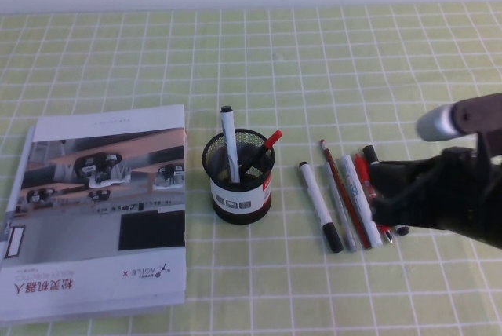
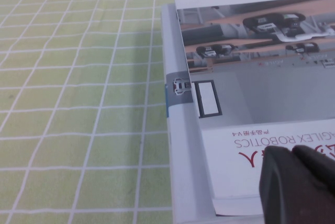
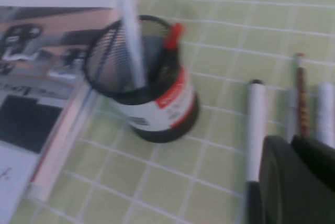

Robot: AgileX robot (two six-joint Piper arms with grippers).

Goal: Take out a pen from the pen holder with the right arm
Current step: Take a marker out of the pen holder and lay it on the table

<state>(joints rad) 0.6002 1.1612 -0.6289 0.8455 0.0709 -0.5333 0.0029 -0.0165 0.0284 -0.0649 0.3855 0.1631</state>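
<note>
A black mesh pen holder (image 1: 239,187) (image 3: 146,93) with a white and red label stands mid-table. A white marker (image 1: 230,144) (image 3: 131,35) and a red-capped pen (image 1: 263,147) (image 3: 170,41) stick out of it. My right gripper (image 1: 376,191) (image 3: 296,145) is to the holder's right, low over the right side of a row of pens lying on the mat. It is shut, and I see nothing between its fingers. My left gripper (image 2: 290,153) appears only in the left wrist view, shut and empty above the near corner of a manual.
Several pens lie side by side right of the holder, among them a white marker (image 1: 319,205) (image 3: 256,130) and a red-patterned pencil (image 1: 337,187). A stack of AgileX manuals (image 1: 102,210) (image 2: 251,93) lies left of the holder. A green checked mat (image 1: 314,61) covers the table.
</note>
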